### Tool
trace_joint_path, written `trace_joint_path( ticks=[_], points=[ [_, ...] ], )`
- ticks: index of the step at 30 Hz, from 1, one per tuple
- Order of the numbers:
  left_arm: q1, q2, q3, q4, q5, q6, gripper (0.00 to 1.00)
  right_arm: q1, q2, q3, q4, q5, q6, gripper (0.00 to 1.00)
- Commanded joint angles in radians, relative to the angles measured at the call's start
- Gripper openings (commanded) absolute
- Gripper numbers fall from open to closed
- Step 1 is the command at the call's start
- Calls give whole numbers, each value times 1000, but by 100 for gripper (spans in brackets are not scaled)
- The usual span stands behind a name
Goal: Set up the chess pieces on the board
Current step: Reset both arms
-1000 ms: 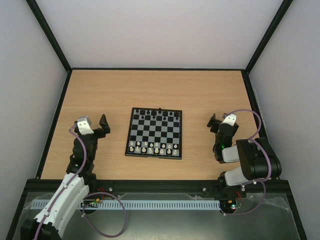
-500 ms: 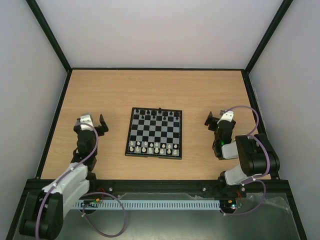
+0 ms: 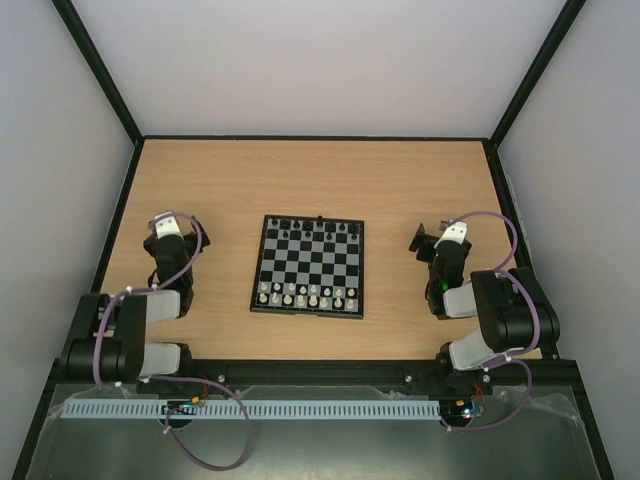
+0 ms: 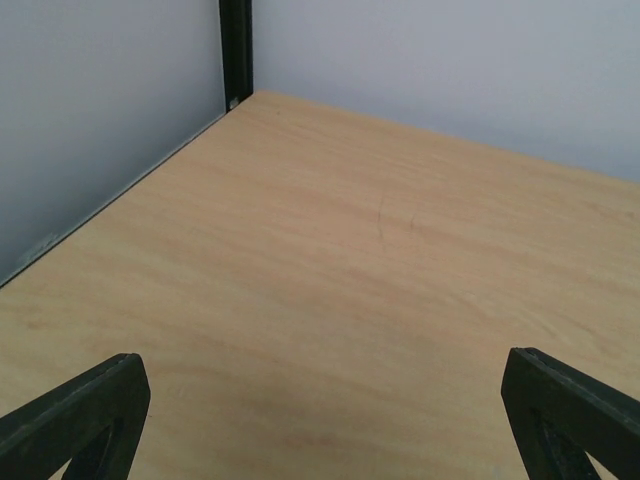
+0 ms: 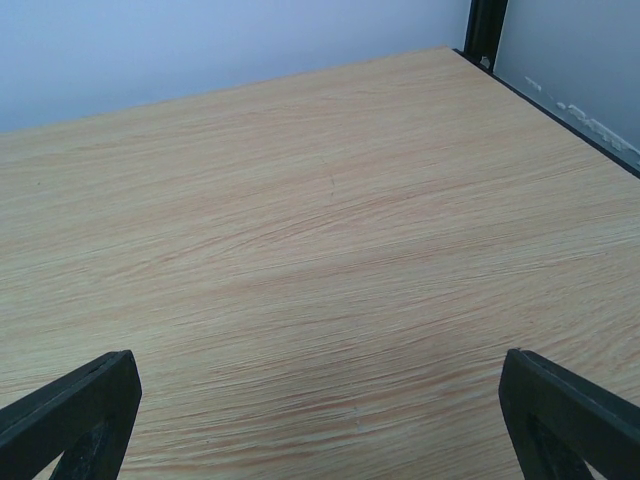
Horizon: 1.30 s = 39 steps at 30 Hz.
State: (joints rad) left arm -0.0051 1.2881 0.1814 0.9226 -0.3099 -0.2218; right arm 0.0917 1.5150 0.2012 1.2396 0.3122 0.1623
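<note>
Board: your chessboard [image 3: 308, 266] lies flat at mid-table, between the two arms. It is a small square of black and pale chequered squares inside a thin black frame.
Pieces: black chessmen [image 3: 312, 229] crowd the far edge of the board and whitish chessmen [image 3: 305, 293] line the near edge. They are too tiny for you to tell which piece is which.
Left gripper: your left gripper [image 4: 320, 420] sits left of the board and well apart from it. Its jaws are spread wide and hold nothing. The matte black, wedge-shaped fingertips [image 4: 75, 420] sit in the bottom corners of the wrist view, with only wood between them.
Right gripper: your right gripper [image 5: 320, 420] sits right of the board, also well apart. It is just as wide open and empty, with blunt black fingertips [image 5: 570, 415] of the same shape.
Table: the table [image 3: 300, 180] is smooth, pale wood-grain laminate with fine streaks.
Enclosure: plain pale walls [image 3: 320, 60] meet at black frame posts [image 4: 236, 50].
</note>
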Motion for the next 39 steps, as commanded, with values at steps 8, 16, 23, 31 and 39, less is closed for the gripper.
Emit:
trace_joint_path(
  ticks=[8,16,23,31,39],
  points=[
    [-4,181,119,170,7,77,100,-4,3,17,20,4,-9,99],
    [-26,212,106,224,61,129,99,-4,3,17,22,4,-10,99],
    [-21,211,106,223,71,127,100,-4,2,18,21,4,-10,99],
    [8,232,66,305,147,122,100,-4,2,19,21,4,-10,99],
    [-10,235,74,298,121,139,99,-4,7,23,14,1,-10,99]
  ],
)
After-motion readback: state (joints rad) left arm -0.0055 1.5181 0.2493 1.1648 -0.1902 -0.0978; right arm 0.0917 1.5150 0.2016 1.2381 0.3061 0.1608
